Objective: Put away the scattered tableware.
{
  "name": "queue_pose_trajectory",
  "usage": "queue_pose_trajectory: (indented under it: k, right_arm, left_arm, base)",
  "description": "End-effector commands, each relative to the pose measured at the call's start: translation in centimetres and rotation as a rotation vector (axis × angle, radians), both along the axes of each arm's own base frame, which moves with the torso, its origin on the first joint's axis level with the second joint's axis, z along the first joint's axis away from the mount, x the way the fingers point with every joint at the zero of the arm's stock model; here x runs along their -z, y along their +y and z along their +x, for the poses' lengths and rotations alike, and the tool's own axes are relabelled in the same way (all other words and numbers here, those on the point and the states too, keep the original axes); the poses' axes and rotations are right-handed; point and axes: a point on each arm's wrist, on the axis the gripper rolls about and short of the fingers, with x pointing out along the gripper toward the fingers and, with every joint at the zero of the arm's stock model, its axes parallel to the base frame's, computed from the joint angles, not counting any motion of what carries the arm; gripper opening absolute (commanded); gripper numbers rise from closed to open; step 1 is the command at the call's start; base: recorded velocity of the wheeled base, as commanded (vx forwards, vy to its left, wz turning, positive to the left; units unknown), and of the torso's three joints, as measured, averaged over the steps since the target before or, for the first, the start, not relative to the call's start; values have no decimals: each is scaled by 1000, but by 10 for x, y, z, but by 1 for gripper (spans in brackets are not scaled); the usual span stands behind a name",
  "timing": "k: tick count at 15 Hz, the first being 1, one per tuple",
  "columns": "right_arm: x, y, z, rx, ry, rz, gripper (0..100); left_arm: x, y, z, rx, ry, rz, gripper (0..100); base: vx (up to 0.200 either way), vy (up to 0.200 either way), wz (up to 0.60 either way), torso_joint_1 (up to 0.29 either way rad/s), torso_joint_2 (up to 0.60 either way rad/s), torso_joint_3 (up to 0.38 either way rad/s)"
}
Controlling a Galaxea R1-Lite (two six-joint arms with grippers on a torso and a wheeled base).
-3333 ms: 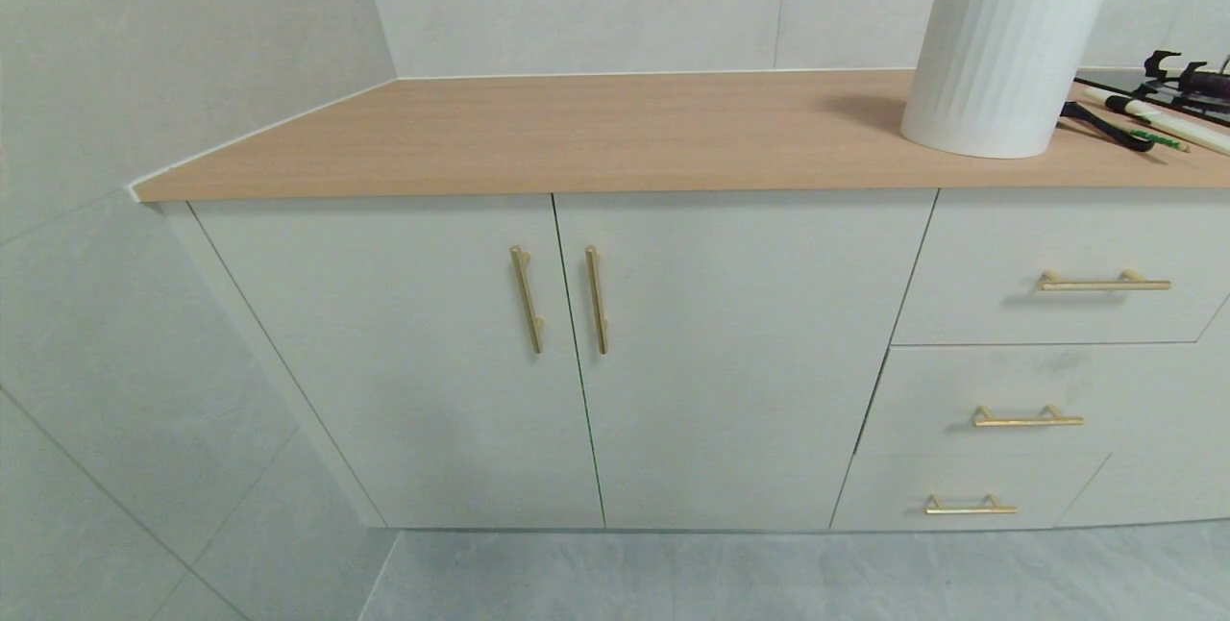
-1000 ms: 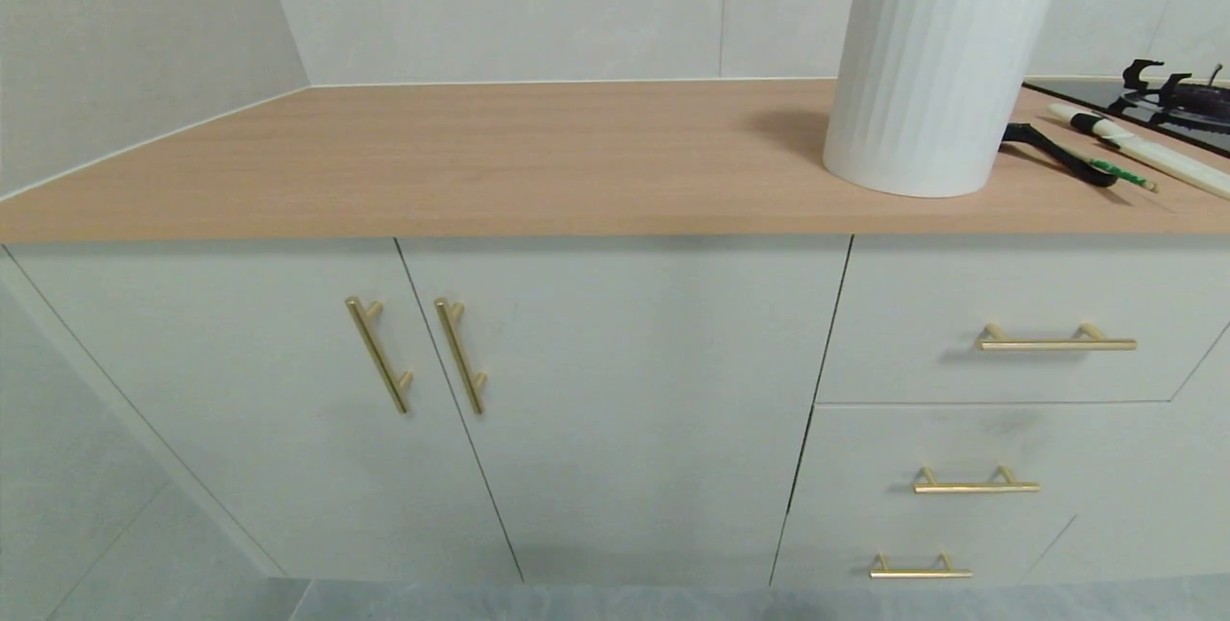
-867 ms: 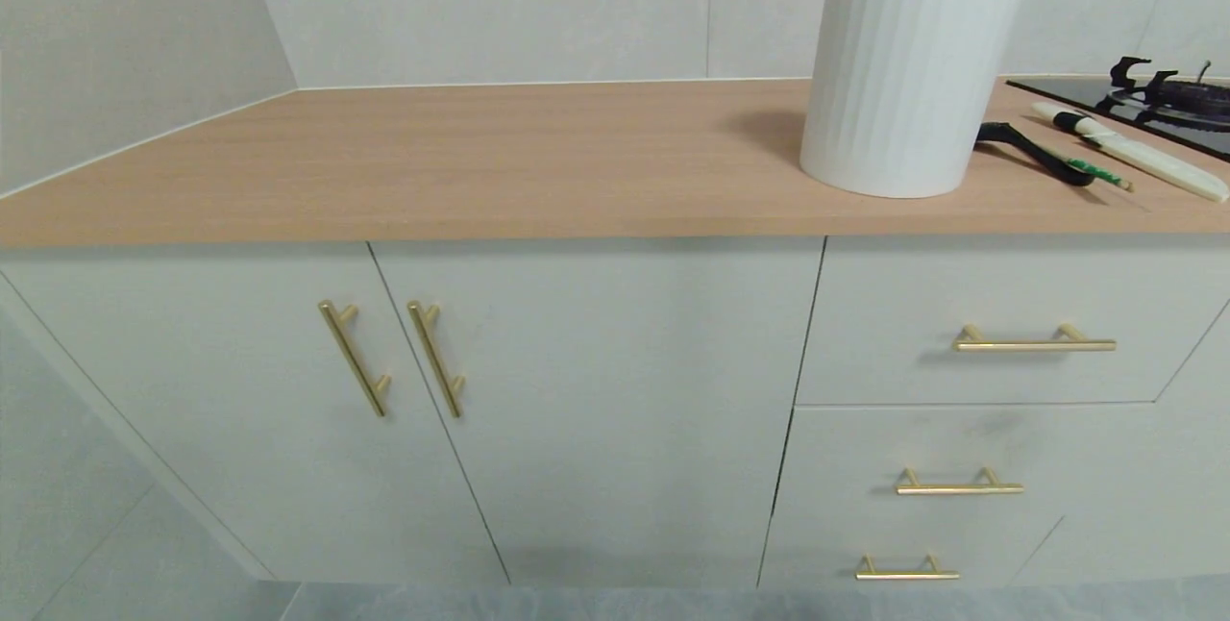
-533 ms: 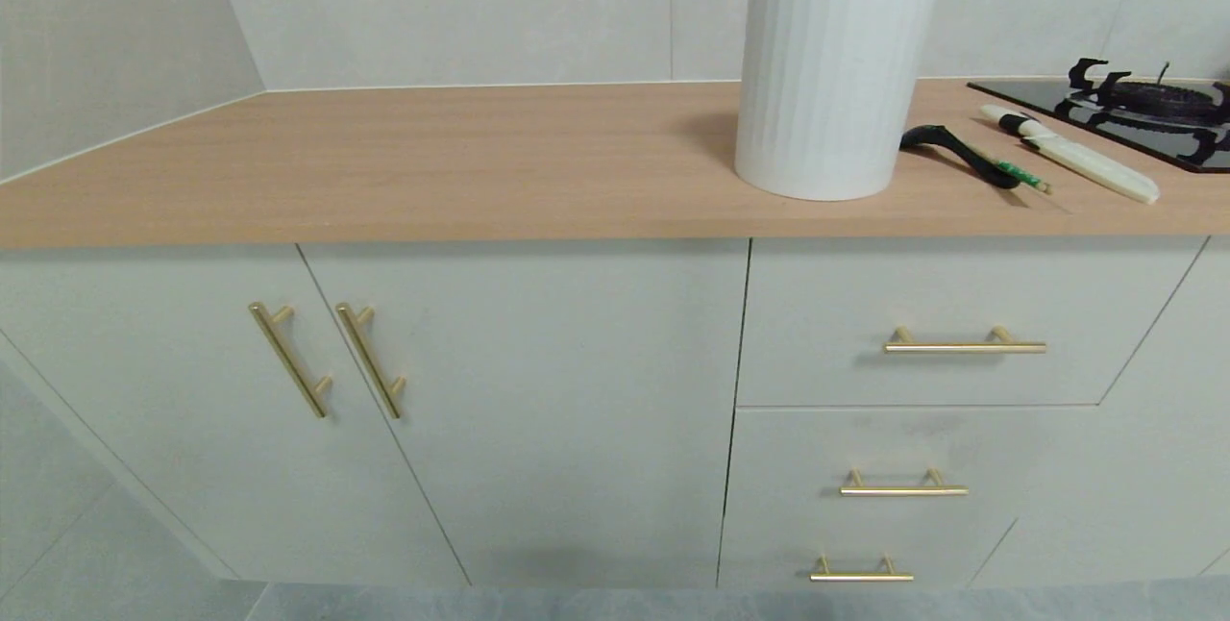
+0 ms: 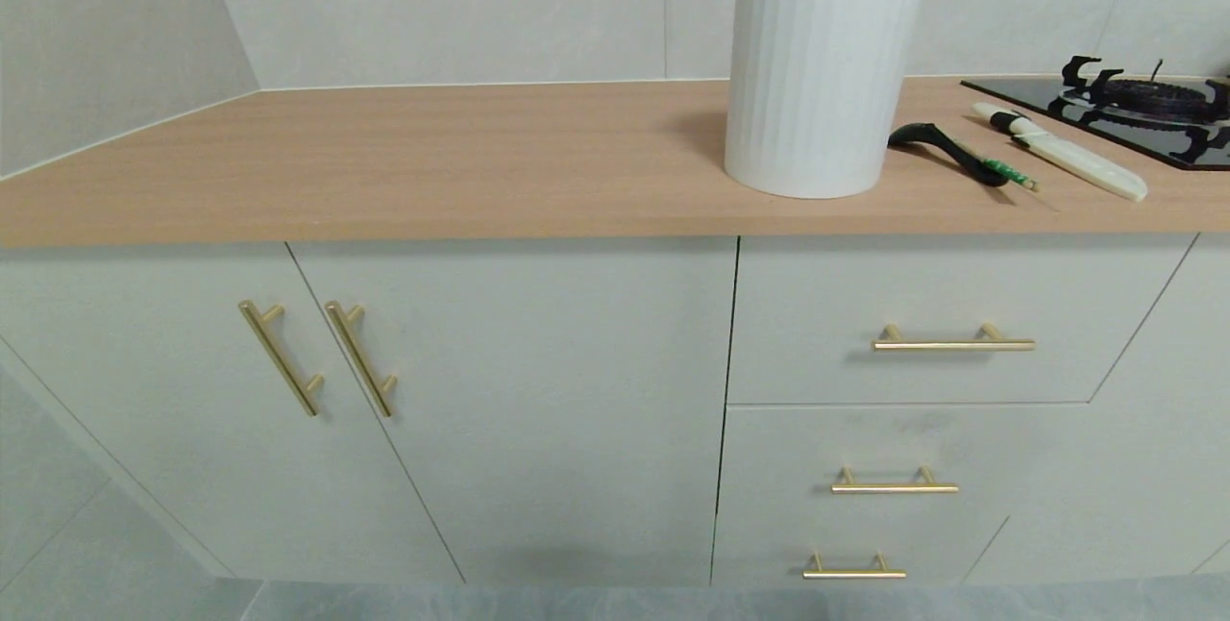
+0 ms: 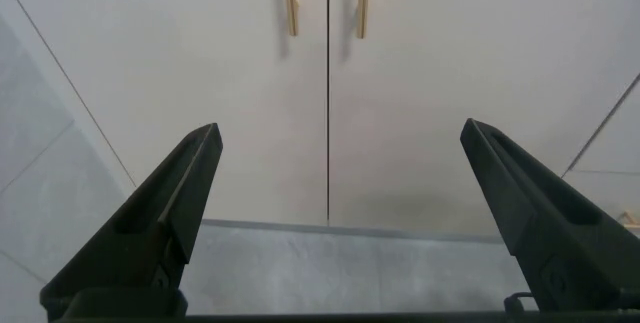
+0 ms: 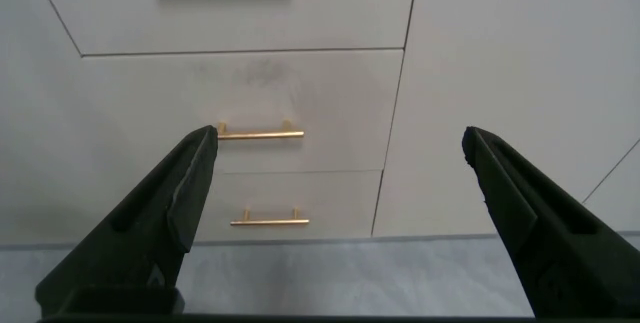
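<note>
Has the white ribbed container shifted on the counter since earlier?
No. The container stands as before beside the black utensil; the whole view shifted, so the camera moved.

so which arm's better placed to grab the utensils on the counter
Right, probably. The utensils lie at the right end of the counter, beyond the white container. The right gripper, open, faces the drawers below them; the left gripper, also open, faces the doors farther left.
</note>
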Motion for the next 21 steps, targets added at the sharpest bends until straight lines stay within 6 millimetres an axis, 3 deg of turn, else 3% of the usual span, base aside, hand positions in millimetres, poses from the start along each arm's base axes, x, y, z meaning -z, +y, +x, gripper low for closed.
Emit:
queue_pose_trajectory:
  k: [1,7,9,10,11,12,13,15,17,18,19,20,21]
  right_arm:
    - [0,0,0,0,2,0,100]
    - [-1,0,0,4,-6,0,100]
    - [-33,0,-9,-1,-121,34,100]
    - [-67,-1,-14,-52,-141,83,100]
    - [-74,0,-3,-93,-32,57,100]
    - [-77,1,10,-112,79,40,100]
    - [-77,2,37,-114,258,15,100]
    - [-83,6,79,-140,453,1,100]
    - [-84,15,140,-170,679,-17,100]
    - [-79,18,168,-171,760,-19,100]
    - [-76,20,181,-175,788,-22,100]
    - [-63,25,216,-180,846,-23,100]
    - [-53,28,234,-180,864,-26,100]
  left_arm:
    - [0,0,0,-1,-1,-3,100]
    - [0,0,0,-1,-1,-3,100]
    - [0,0,0,-1,-1,-3,100]
    - [0,0,0,-1,-1,-3,100]
    - [0,0,0,-1,-1,-3,100]
    - [0,0,0,-1,-1,-3,100]
    - [0,0,0,-1,-1,-3,100]
    - [0,0,0,-1,-1,-3,100]
    - [0,0,0,-1,-1,-3,100]
    - [0,0,0,-1,-1,-3,100]
    - [0,0,0,-1,-1,-3,100]
    - [0,0,0,-1,-1,-3,100]
    - [0,0,0,-1,-1,-3,100]
  base:
    - [-200,0,0,22,2,-7]
    - [0,0,0,0,0,0]
    - [0,0,0,0,0,0]
    - [0,0,0,0,0,0]
    - [0,0,0,0,0,0]
    - [0,0,0,0,0,0]
    - [0,0,0,0,0,0]
    - [0,0,0,0,0,0]
    - [0,0,0,0,0,0]
    - [0,0,0,0,0,0]
    - [0,0,0,0,0,0]
    - [0,0,0,0,0,0]
    - [0,0,0,0,0,0]
